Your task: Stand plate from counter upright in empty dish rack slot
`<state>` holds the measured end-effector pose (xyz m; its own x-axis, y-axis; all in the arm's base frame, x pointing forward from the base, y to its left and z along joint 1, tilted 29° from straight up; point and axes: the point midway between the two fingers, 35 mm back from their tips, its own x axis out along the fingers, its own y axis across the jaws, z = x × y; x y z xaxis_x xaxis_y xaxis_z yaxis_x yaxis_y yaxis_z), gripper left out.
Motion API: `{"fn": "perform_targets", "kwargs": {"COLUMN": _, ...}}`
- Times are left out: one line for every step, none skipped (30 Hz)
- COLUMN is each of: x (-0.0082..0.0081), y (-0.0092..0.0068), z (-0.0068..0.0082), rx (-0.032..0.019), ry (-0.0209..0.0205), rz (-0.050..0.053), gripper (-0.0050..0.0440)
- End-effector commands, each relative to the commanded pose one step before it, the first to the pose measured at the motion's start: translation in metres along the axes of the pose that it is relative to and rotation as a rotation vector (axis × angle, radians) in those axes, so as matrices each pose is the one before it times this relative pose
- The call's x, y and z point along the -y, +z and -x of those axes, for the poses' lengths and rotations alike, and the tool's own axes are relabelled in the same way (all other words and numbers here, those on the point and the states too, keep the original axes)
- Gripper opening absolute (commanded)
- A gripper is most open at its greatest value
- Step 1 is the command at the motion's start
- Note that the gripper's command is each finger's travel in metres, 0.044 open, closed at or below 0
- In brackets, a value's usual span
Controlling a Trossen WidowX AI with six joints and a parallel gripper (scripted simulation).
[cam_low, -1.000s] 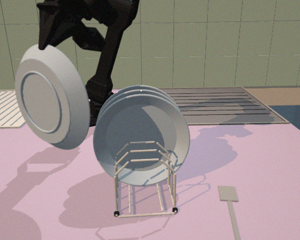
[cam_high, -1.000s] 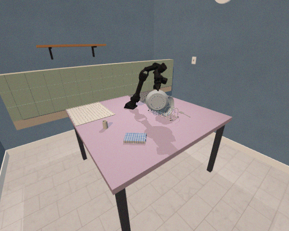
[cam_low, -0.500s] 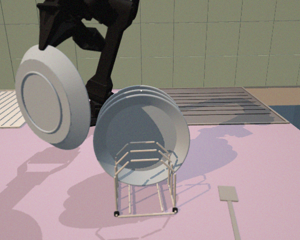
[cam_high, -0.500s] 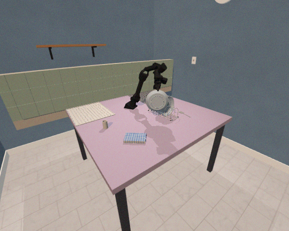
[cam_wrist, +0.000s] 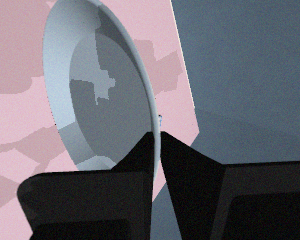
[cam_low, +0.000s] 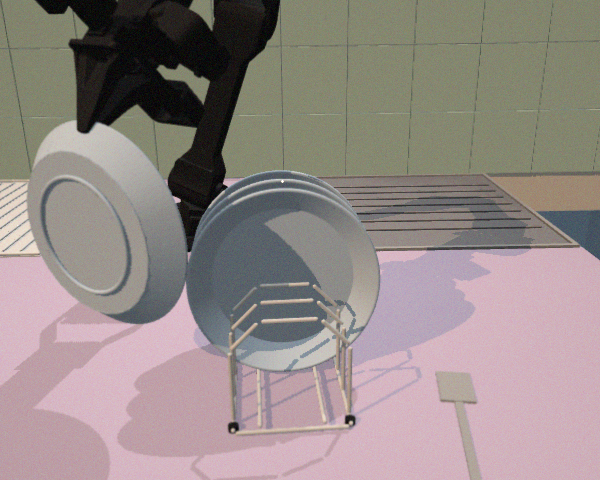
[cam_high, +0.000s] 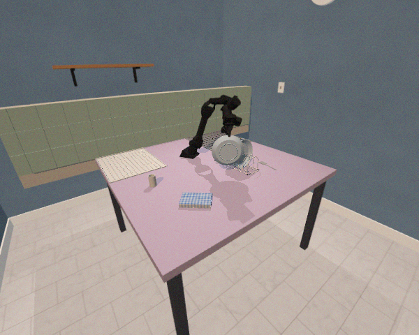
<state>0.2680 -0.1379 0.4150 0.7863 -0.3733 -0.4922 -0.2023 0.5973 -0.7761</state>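
My gripper is shut on the rim of a pale grey plate. The plate hangs below the fingers in the air, steeply tilted, its underside facing the exterior camera, to the left of the rack in that view. The wire dish rack stands on the counter. Several plates stand upright one behind another in its rear part. Its front wire hoops, nearest the exterior camera, hold no plate. The rack's rear feet are hidden.
A spatula lies right of the rack. A grey ridged mat lies behind it, and a cream ridged mat at the far left. A small cup and a blue checked block are on the counter in the top view.
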Motion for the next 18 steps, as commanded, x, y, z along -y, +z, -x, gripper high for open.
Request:
{"fn": "perform_targets", "kwargs": {"x": 0.0001, "y": -0.00001, "z": 0.0002, "rx": 0.02587, "ry": -0.02744, "rz": 0.0179, "gripper": 0.0}}
{"fn": "perform_targets", "kwargs": {"x": -0.00109, "y": -0.00003, "z": -0.00153, "rx": 0.00462, "ry": -0.00019, "rz": 0.0041, "gripper": 0.0}}
{"fn": "perform_targets", "kwargs": {"x": -0.00124, "y": -0.00011, "z": -0.00172, "rx": 0.00484, "ry": -0.0002, "rz": 0.0043, "gripper": 0.0}}
{"fn": "perform_targets", "kwargs": {"x": -0.00125, "y": -0.00015, "z": -0.00194, "rx": 0.00514, "ry": -0.00021, "rz": 0.0046, "gripper": 0.0}}
{"fn": "perform_targets", "kwargs": {"x": -0.0012, "y": -0.00017, "z": -0.00203, "rx": 0.00527, "ry": -0.00022, "rz": 0.0047, "gripper": 0.0}}
{"fn": "perform_targets", "kwargs": {"x": -0.00117, "y": -0.00017, "z": -0.00201, "rx": 0.00525, "ry": -0.00022, "rz": 0.0047, "gripper": 0.0}}
{"fn": "perform_targets", "kwargs": {"x": -0.00118, "y": -0.00017, "z": -0.00196, "rx": 0.00517, "ry": -0.00022, "rz": 0.0046, "gripper": 0.0}}
{"fn": "perform_targets", "kwargs": {"x": -0.00123, "y": -0.00017, "z": -0.00192, "rx": 0.00513, "ry": -0.00021, "rz": 0.0046, "gripper": 0.0}}
{"fn": "perform_targets", "kwargs": {"x": -0.00125, "y": -0.00017, "z": -0.00191, "rx": 0.00514, "ry": -0.00021, "rz": 0.0046, "gripper": 0.0}}
{"fn": "perform_targets", "kwargs": {"x": -0.00125, "y": -0.00018, "z": -0.00192, "rx": 0.00517, "ry": -0.00022, "rz": 0.0046, "gripper": 0.0}}
{"fn": "perform_targets", "kwargs": {"x": -0.00126, "y": -0.00019, "z": -0.00191, "rx": 0.00517, "ry": -0.00022, "rz": 0.0046, "gripper": 0.0}}
{"fn": "perform_targets", "kwargs": {"x": 0.0, "y": 0.0, "z": 0.0, "rx": 0.0, "ry": 0.0, "rz": 0.0, "gripper": 0.0}}
{"fn": "perform_targets", "kwargs": {"x": 0.0, "y": 0.0, "z": 0.0, "rx": 0.0, "ry": 0.0, "rz": 0.0, "gripper": 0.0}}
{"fn": "perform_targets", "kwargs": {"x": -0.00194, "y": -0.00042, "z": -0.00258, "rx": 0.003, "ry": -0.00011, "rz": 0.0027, "gripper": 0.0}}
{"fn": "perform_targets", "kwargs": {"x": -0.00218, "y": -0.00058, "z": -0.00274, "rx": 0.00603, "ry": -0.00026, "rz": 0.0054, "gripper": 0.0}}
{"fn": "perform_targets", "kwargs": {"x": -0.0012, "y": -0.0003, "z": -0.00208, "rx": 0.00675, "ry": -0.00029, "rz": 0.006, "gripper": 0.0}}
{"fn": "perform_targets", "kwargs": {"x": -0.00059, "y": -0.00002, "z": -0.00162, "rx": 0.00555, "ry": -0.00023, "rz": 0.005, "gripper": 0.0}}
{"fn": "perform_targets", "kwargs": {"x": -0.00095, "y": -0.00006, "z": -0.00152, "rx": 0.00499, "ry": -0.00021, "rz": 0.0045, "gripper": 0.0}}
